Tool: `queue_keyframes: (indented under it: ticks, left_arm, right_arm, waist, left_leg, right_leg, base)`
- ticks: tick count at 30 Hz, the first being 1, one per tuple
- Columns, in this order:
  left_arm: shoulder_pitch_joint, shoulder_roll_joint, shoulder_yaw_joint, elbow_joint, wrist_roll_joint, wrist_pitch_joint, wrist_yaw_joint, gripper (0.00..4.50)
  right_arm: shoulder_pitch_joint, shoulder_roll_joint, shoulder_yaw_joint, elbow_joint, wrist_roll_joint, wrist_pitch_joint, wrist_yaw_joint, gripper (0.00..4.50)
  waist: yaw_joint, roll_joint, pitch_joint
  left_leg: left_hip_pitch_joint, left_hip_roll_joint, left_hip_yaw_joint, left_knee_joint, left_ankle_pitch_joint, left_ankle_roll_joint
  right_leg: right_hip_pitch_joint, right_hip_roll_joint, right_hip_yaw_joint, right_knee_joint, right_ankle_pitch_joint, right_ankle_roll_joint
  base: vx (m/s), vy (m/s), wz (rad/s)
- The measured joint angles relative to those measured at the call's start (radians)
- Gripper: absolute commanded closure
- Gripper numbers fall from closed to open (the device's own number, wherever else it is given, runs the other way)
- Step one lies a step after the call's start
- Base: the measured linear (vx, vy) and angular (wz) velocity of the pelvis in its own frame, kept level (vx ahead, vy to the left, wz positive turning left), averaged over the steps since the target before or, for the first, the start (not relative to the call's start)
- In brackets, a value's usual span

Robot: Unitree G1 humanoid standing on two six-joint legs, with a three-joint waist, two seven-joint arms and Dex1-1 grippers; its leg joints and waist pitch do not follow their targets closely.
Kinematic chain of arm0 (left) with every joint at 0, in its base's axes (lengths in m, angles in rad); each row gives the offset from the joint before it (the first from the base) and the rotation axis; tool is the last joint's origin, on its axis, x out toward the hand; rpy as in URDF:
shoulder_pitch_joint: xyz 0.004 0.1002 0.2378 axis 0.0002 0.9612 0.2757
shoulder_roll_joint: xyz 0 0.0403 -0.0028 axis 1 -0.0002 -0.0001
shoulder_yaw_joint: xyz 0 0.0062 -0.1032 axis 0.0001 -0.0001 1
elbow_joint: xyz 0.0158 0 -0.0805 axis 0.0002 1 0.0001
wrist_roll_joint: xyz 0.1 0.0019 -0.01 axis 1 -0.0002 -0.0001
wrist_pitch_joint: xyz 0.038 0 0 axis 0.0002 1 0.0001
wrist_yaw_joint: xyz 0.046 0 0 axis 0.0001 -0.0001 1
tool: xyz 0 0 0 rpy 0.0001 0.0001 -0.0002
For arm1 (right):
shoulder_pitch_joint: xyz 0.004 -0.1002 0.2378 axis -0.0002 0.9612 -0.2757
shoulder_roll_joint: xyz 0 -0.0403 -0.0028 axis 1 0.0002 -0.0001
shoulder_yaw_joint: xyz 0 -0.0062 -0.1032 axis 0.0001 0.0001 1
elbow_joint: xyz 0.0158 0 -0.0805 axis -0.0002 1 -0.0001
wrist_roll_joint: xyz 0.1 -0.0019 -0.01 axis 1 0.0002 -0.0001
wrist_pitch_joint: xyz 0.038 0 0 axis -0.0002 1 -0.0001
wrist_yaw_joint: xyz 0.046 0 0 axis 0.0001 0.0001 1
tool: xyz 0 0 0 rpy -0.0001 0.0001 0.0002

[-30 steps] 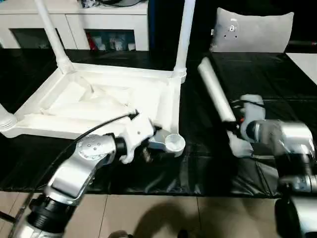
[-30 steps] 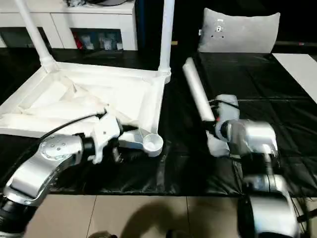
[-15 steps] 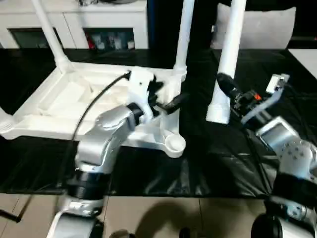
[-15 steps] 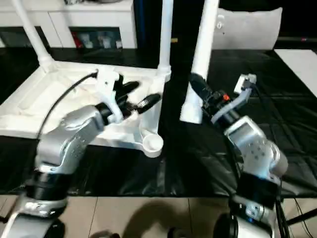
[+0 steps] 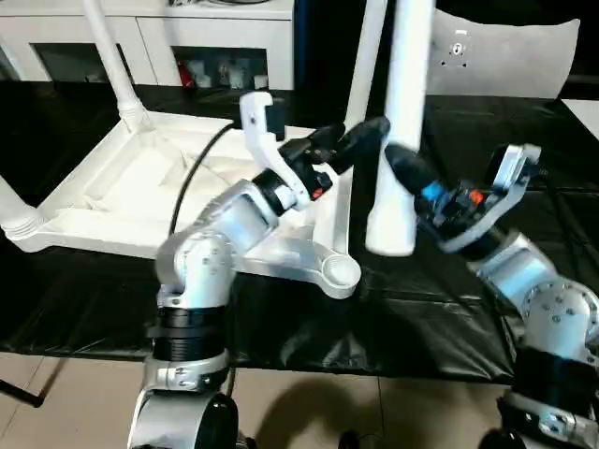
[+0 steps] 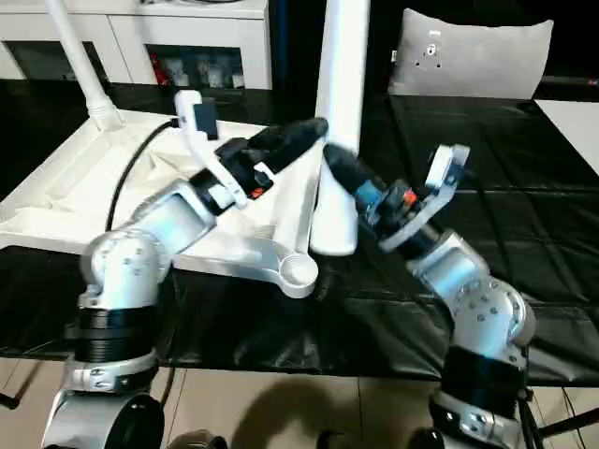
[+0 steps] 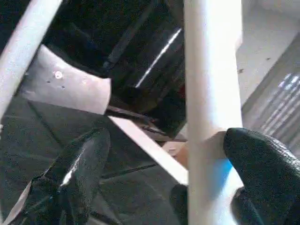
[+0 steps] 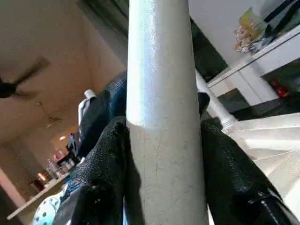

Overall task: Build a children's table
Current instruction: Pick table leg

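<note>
The right gripper (image 8: 161, 154) squeezes a white leg (image 5: 401, 140), held upright over the black table (image 5: 524, 140). The left gripper (image 7: 154, 154) (fingers wide apart) reaches around it. Just beside lies the upside-down tabletop (image 5: 140, 201).

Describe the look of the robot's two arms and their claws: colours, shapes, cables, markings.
Both arms are rounded silver metal segments with black joint rings. The left claw has two black tapered fingers on a white wrist bracket, with a black cable looping along the forearm and a small red mark at the wrist. The right claw has matching black fingers, blue and red marks behind them, and a grey bracket.
</note>
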Motion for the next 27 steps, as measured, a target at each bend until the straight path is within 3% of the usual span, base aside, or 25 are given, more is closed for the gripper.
queue_keyframes:
  ticks: [8,15,16,21,27]
  left_arm:
    - [-0.016,-0.013,0.015,-0.008,-0.073,0.025,0.001,0.00]
    - [-0.019,-0.013,0.024,-0.007,-0.113,0.024,-0.006,0.00]
    - [-0.019,-0.008,0.018,-0.007,-0.109,0.020,-0.007,0.29]
    - [-0.004,0.008,-0.024,-0.018,-0.074,-0.014,-0.013,0.64]
    - [0.010,0.010,-0.032,-0.019,-0.069,-0.036,-0.013,1.15]
  right_arm:
    - [0.050,-0.018,0.101,-0.038,-0.003,-0.008,0.024,2.66]
    - [0.074,-0.026,0.140,-0.061,-0.005,-0.024,0.042,2.66]
    - [0.076,-0.036,0.156,-0.063,-0.030,-0.048,0.039,2.66]
    - [0.100,-0.049,0.207,-0.078,-0.102,-0.108,0.018,2.66]
    - [0.110,-0.054,0.249,-0.081,-0.130,-0.155,0.023,2.66]
  waist:
    - [0.004,0.000,0.000]
    - [0.009,0.001,-0.001]
    - [0.009,0.002,-0.001]
    - [0.008,0.001,-0.001]
    - [0.008,0.001,-0.001]
  left_leg:
    - [-0.002,0.000,-0.001,0.000,-0.001,0.002]
    - [-0.002,0.000,-0.001,0.000,-0.001,0.002]
    - [-0.001,0.000,-0.001,0.000,-0.001,0.002]
    - [-0.001,0.000,-0.001,0.000,-0.001,0.002]
    - [-0.001,0.000,-0.001,0.000,-0.001,0.002]
  right_leg:
    - [0.000,0.000,-0.001,-0.002,0.000,0.001]
    - [0.000,0.000,-0.001,-0.003,0.001,0.001]
    - [0.001,0.000,-0.001,-0.003,0.001,0.001]
    - [0.001,0.000,-0.001,-0.003,0.001,0.001]
    - [0.001,0.000,-0.001,-0.003,0.001,0.001]
  base:
    - [0.000,0.000,0.00]
    - [0.000,0.000,0.00]
    - [0.000,0.000,0.00]
    - [0.000,0.000,0.00]
    - [0.000,0.000,0.00]
